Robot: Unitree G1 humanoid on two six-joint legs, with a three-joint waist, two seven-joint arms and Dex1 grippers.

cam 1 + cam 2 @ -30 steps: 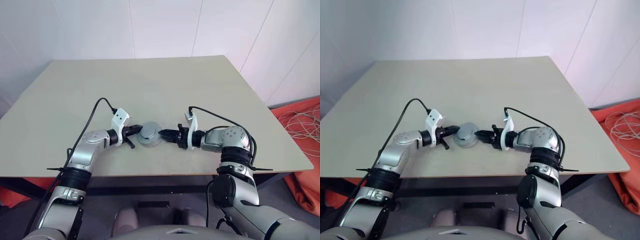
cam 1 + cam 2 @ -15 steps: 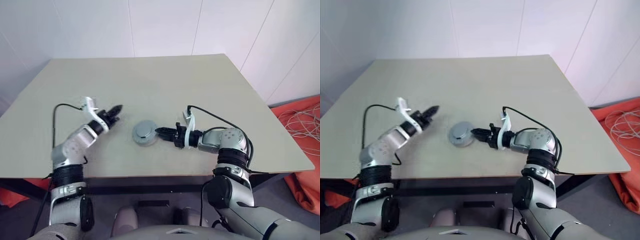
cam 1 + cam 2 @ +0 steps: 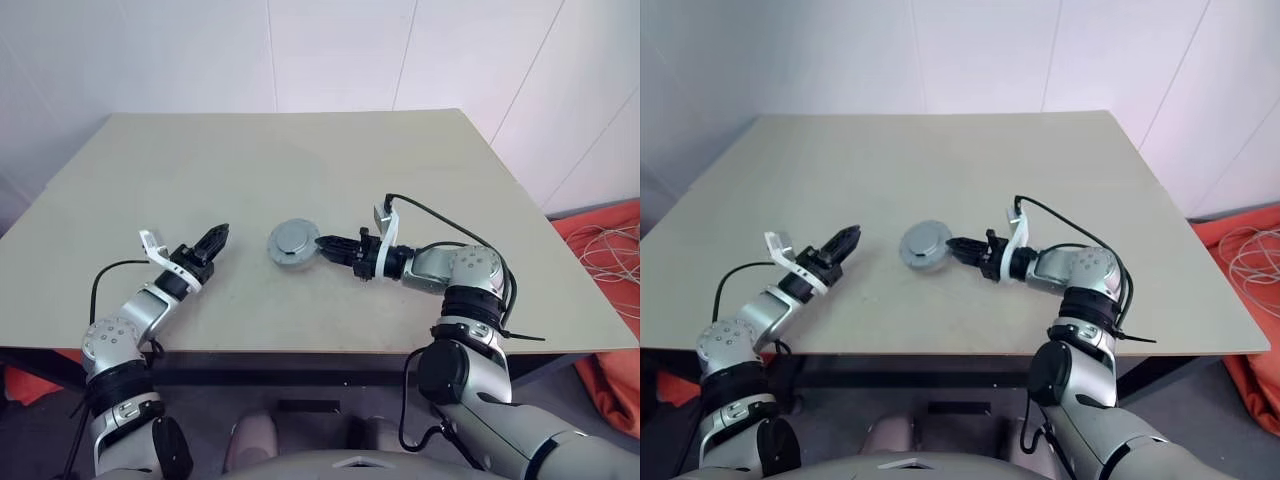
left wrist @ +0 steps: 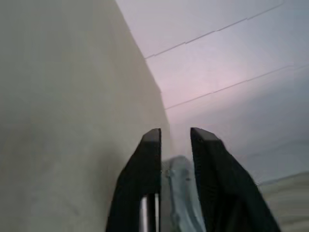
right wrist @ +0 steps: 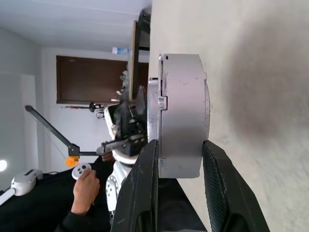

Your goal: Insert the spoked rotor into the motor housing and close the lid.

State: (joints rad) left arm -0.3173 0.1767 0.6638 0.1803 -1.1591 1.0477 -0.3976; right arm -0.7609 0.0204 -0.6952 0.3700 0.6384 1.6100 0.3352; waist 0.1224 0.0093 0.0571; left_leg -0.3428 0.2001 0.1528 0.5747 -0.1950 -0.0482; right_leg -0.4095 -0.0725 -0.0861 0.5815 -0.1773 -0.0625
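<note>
Left gripper [image 3: 215, 238] hovered empty over the table [image 3: 300, 160], fingers a narrow gap apart. Right gripper [image 3: 324, 243] clamped the grey motor housing [image 3: 292, 242] by its edge, mid-table, between both grippers.

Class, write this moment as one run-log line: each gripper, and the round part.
left gripper: open, holding nothing, apart from housing | right gripper: shut on motor housing, off the table
</note>
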